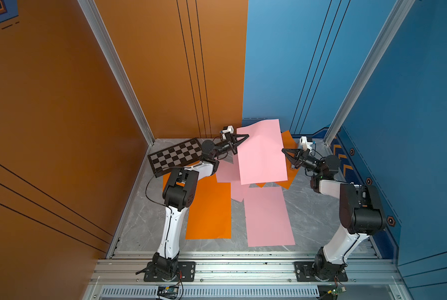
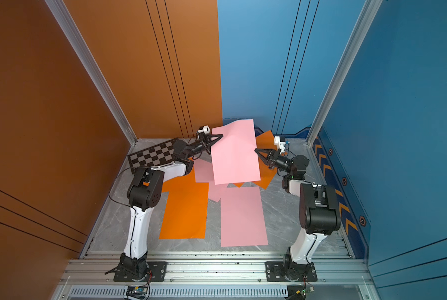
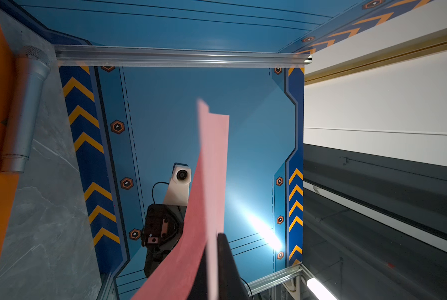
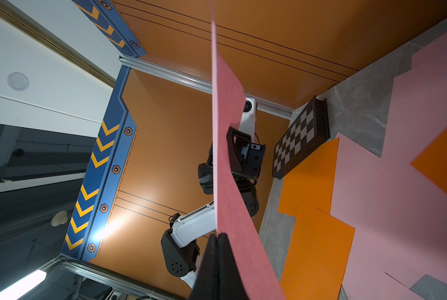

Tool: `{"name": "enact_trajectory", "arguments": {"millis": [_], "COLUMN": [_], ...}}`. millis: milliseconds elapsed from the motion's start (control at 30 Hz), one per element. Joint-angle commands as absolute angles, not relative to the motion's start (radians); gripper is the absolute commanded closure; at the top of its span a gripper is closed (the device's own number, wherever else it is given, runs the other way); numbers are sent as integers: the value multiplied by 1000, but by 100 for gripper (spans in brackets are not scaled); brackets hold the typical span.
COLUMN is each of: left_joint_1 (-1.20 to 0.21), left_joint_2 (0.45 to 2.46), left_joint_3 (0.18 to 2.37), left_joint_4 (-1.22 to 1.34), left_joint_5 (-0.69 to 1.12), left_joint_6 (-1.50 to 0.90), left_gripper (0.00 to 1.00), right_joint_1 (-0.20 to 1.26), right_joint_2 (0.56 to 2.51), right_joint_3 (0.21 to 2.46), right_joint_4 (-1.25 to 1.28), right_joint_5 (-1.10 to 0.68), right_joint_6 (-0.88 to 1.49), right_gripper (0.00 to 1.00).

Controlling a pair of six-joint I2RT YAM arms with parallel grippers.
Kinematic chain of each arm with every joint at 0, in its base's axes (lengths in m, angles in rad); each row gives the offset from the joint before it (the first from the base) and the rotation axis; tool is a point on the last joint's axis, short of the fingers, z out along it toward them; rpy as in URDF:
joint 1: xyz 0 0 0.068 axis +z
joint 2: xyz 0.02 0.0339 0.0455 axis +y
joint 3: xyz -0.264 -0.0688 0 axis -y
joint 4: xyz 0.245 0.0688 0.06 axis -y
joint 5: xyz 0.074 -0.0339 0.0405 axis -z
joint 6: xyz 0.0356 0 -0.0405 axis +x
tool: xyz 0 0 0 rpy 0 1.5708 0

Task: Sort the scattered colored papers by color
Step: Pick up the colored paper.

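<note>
Starting at the far left corner of the bench (image 1: 308, 213): a checkered board (image 1: 175, 155), no part of the sorting, just beside the left arm. Next, toward the front left, one big orange sheet (image 1: 209, 207) lying flat, overlapping a second orange sheet (image 4: 310, 176) near the board. Then the left gripper (image 1: 246, 136), pressed shut on the left edge of the lifted pink sheet (image 1: 261, 153). Held up in the air over the far middle of the bench, stretched between both arms and bending a little. Pinched on its right edge by the right gripper (image 1: 284, 151), pressed together too. Looks like a change of grip: one pink sheet picked up by two sides, probably to go to a pink pile later. Below it, a messy heap of pink sheets (image 1: 225, 174), and a long pink sheet (image 1: 267, 218) flat by the front edge, probably the spot to aim for. Next move, most likely: open the right gripper while the left one keeps hold of the sheet, then close the right one again. Careful: no pulling apart, no squeezing inward, or a rip or a crumple. Plenty of bare bench at the front right. Tighter at the far right corner: orange corners (image 1: 286, 139) sticking out there, close to the wall.
</note>
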State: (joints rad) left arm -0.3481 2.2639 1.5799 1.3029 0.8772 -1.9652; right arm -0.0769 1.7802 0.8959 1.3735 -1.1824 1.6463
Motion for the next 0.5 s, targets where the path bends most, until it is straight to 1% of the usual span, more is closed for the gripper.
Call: {"name": "enact_trajectory", "arguments": {"millis": [0,100,133,200,233,300,333,400,467], "left_joint_1": [-353,-348,-347,-346,-347,-350,-351,-352,-354], "left_joint_2": [2183,2149,2141,2131,2126,2114,2107,2092,2078], "left_joint_3": [1534,1501,1495,1481,1478,1477,1476,1471,1469], "left_joint_4": [1191,1135,1126,1121,1121,1121,1121,1121,1121], "left_joint_5": [953,973,983,999,1009,1033,1040,1048,1056], "left_joint_6": [-1799,-1728,-1715,-1705,-1707,-1707,-1710,-1714,-1722], "left_gripper": [100,100,100,100,100,100,100,100,100], "right_joint_1": [-78,-84,-87,-88,-89,-82,-76,-67,-62], "right_joint_2": [1773,1775,1781,1789,1797,1804,1806,1808,1814], "right_joint_3": [895,903,906,914,922,940,948,966,982], "right_joint_4": [1417,1399,1399,1411,1417,1418,1418,1418,1417], "right_joint_5": [-1193,-1192,-1192,-1191,-1193,-1200,-1204,-1208,-1211], "right_joint_6": [1626,1618,1617,1624,1632,1631,1630,1631,1630], "right_gripper": [100,100,90,74,64,51,47,44,43]}}
